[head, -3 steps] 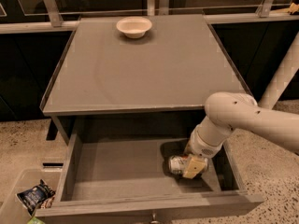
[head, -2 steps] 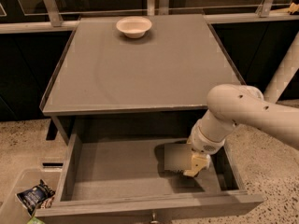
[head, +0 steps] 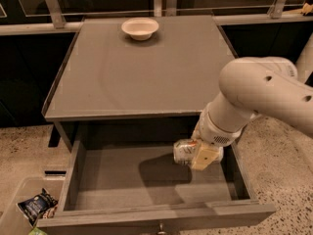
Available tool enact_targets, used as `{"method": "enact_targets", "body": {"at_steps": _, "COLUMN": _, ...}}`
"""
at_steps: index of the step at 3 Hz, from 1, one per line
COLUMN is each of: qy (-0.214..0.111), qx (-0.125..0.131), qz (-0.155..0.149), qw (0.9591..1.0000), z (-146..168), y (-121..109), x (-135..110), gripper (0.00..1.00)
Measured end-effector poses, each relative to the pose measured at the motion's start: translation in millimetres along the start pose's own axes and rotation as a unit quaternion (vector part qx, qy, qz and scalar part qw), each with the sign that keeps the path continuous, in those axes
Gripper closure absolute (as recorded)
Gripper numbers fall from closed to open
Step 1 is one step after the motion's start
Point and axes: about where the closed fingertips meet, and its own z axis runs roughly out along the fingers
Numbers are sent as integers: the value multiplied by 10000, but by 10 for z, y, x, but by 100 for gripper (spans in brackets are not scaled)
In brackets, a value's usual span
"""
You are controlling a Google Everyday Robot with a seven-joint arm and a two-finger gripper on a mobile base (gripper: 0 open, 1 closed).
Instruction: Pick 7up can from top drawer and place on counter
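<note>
- The robot's pale two-finger gripper (head: 197,155) hangs over the right part of the open drawer, at the end of a thick white arm (head: 254,92) that reaches in from the right.
- Its fingers are clamped on the small, dented silvery-white 7up can (head: 183,152), which lies on its side in the grasp.
- The can is above the flat grey floor of the wide, shallow grey top drawer (head: 122,185); its dark shadow falls on that floor below and to the left, apart from the can.
- The large flat grey square counter (head: 146,72) stands behind and above the drawer.
- A small cream round bowl (head: 140,28) sits near the counter's far edge.
- A dark blue snack bag (head: 36,204) lies in a pale bin left of the drawer front.
</note>
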Motion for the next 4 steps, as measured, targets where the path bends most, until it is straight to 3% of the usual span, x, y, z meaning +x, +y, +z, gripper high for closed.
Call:
{"method": "enact_targets", "body": {"at_steps": 1, "qy": 64, "qx": 388, "qz": -38, "qw": 9992, "z": -469, "y": -130, "x": -201, "gripper": 100}}
{"method": "enact_targets", "body": {"at_steps": 2, "qy": 90, "qx": 599, "qz": 11, "qw": 9982, "z": -809, "y": -406, "x": -330, "gripper": 100}}
{"method": "enact_targets", "body": {"at_steps": 4, "qy": 48, "qx": 673, "qz": 106, "qw": 9977, "z": -1084, "y": -1115, "x": -601, "gripper": 100}}
